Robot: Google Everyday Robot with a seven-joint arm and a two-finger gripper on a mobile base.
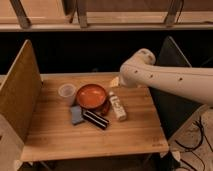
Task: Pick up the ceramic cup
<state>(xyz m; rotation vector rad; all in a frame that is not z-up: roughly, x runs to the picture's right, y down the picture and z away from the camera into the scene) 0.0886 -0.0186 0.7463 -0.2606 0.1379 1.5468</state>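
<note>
Jaws, grip impossible to tell, hover beyond the orange bowl point(91, 95), apart from the ceramic cup point(66, 93).

On the worktop point(135, 125) the ceramic cup point(66, 93) sits just left of the bowl point(91, 96), with the gripper point(114, 82) behind-right of it.

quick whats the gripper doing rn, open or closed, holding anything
Gripper: state cannot be told; it hangs over the table's back edge, right of the orange bowl, apart from the ceramic cup.
</note>
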